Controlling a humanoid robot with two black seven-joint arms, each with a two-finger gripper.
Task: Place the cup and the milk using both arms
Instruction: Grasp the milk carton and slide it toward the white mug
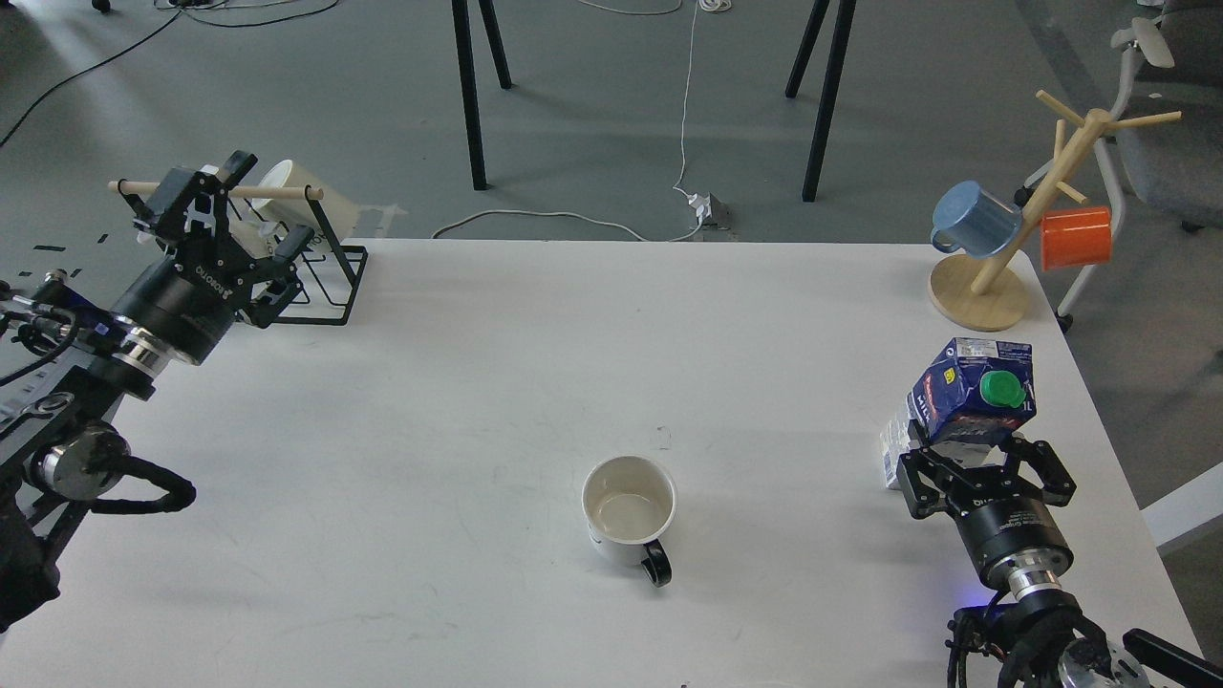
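The cup (628,509), a white mug with a black handle turned toward me, stands upright at the table's front centre, with no gripper near it. The milk (973,396), a dark blue carton with a green cap, stands near the right edge. My right gripper (981,462) is open, low on the table, with its fingers on either side of the carton's white lower part. I cannot tell whether they touch it. My left gripper (269,199) is open and empty at the far left, in front of the black wire rack (330,287).
The wire rack holds a white mug (291,186) under a wooden dowel at the table's back left corner. A wooden mug tree (994,277) with a blue mug (975,220) and an orange mug (1077,238) stands at the back right. The table's right edge is close to the milk.
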